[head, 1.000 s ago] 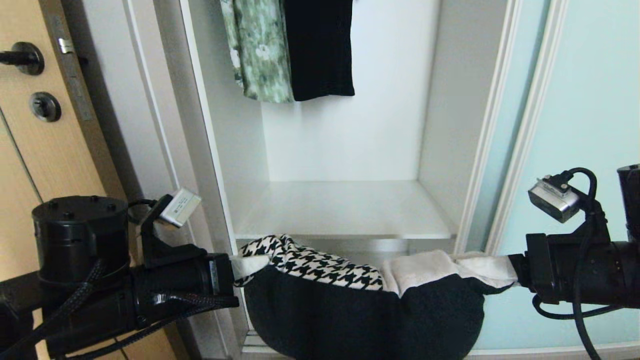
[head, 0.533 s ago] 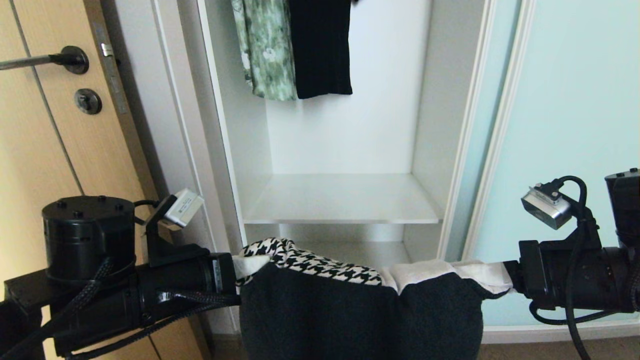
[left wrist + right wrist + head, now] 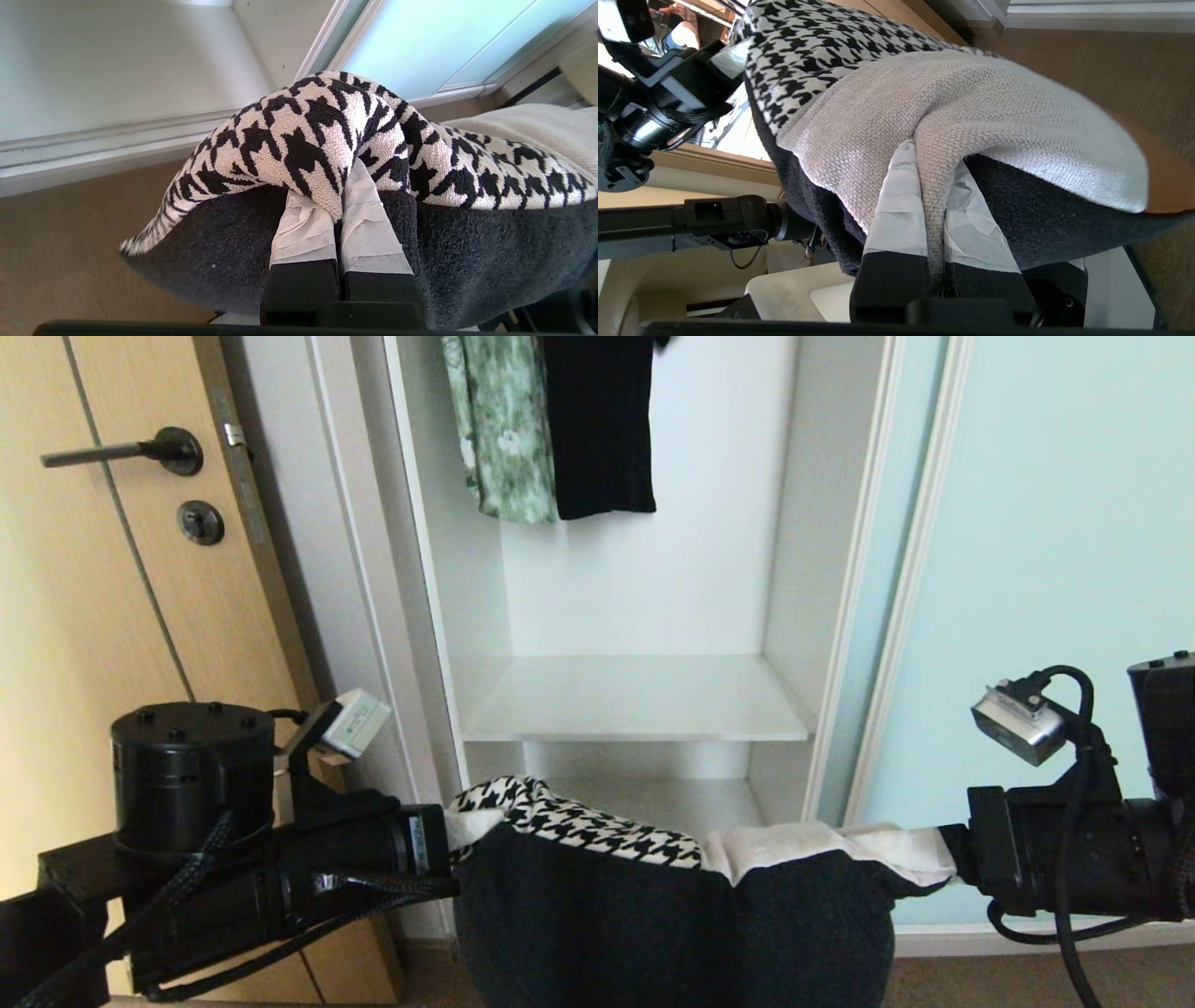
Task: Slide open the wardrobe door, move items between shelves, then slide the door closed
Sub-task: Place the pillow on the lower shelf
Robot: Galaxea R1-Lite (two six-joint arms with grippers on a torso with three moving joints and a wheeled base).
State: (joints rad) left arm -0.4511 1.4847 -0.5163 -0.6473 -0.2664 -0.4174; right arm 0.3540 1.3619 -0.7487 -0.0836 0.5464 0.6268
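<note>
Your left gripper and right gripper each pinch one end of the textile stack, its long axis left-right, with the empty shelf directly beyond.

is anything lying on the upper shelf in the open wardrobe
No, the upper shelf is bare in the head view; the folded stack hangs in front of it, between the left gripper and right gripper.

A home bedroom: open wardrobe, hanging clothes, wooden door.
</note>
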